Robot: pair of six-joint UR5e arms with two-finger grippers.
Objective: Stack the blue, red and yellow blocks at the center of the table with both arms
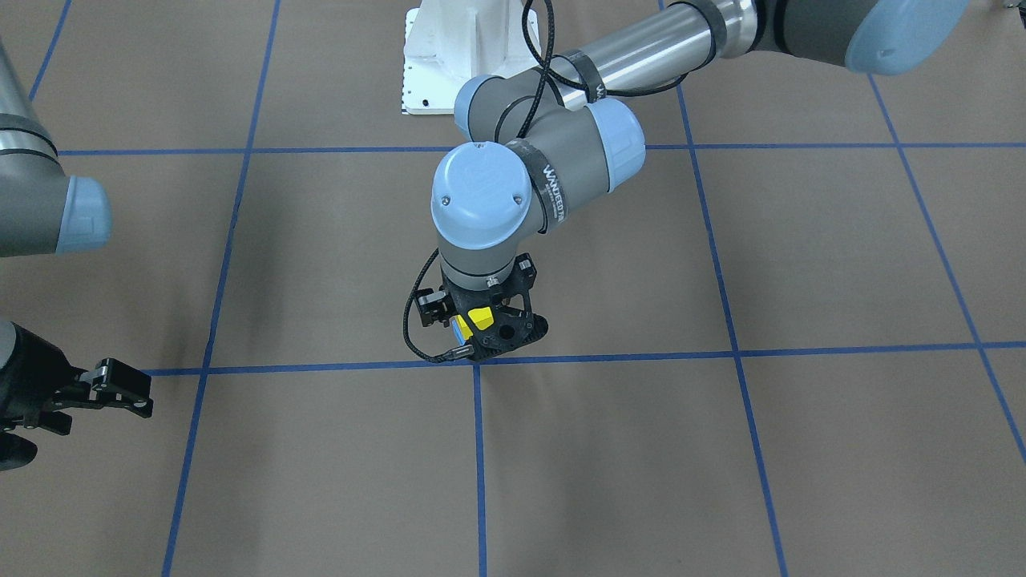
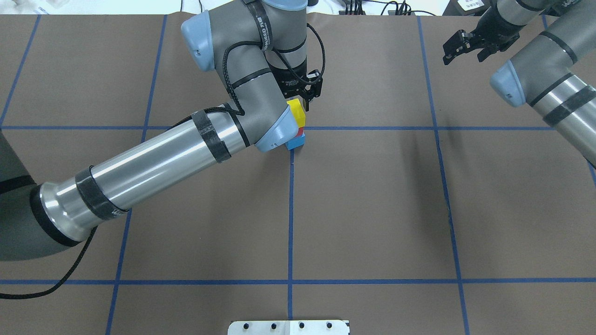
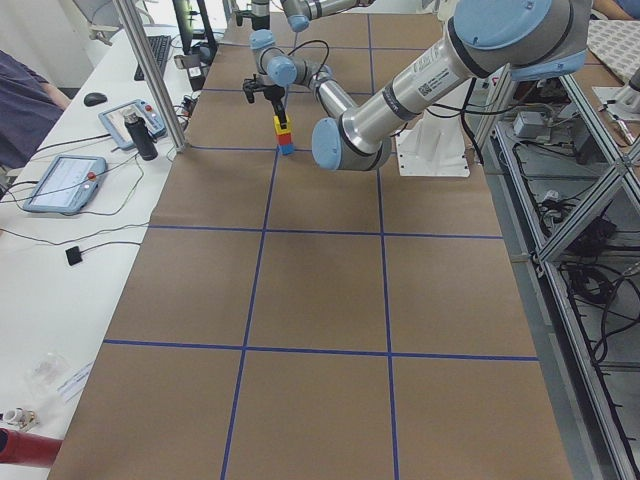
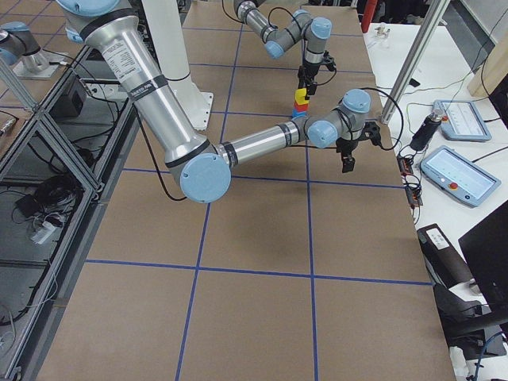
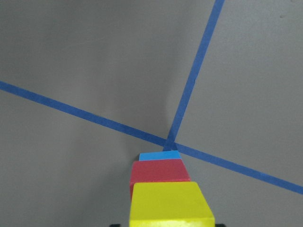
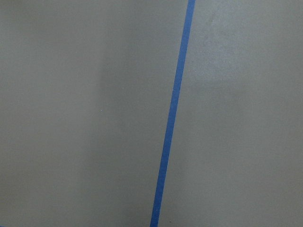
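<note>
A stack stands at the crossing of the blue tape lines at the table's centre: a blue block (image 2: 295, 142) at the bottom, a red block (image 2: 301, 132) on it and a yellow block (image 2: 296, 110) on top. My left gripper (image 1: 479, 327) points down over the stack, with its fingers around the yellow block (image 1: 481, 317). The left wrist view looks down the stack: yellow (image 5: 170, 203), red (image 5: 160, 171), blue (image 5: 159, 155). My right gripper (image 2: 454, 51) is open and empty, far off to the side above the bare table.
The brown table cover (image 2: 372, 209) carries a grid of blue tape lines. The robot's white base (image 1: 457, 56) stands at the table's edge. The left arm's wrist (image 2: 260, 116) hangs over the stack's near side. Tablets and cables lie beside the table (image 3: 60, 180).
</note>
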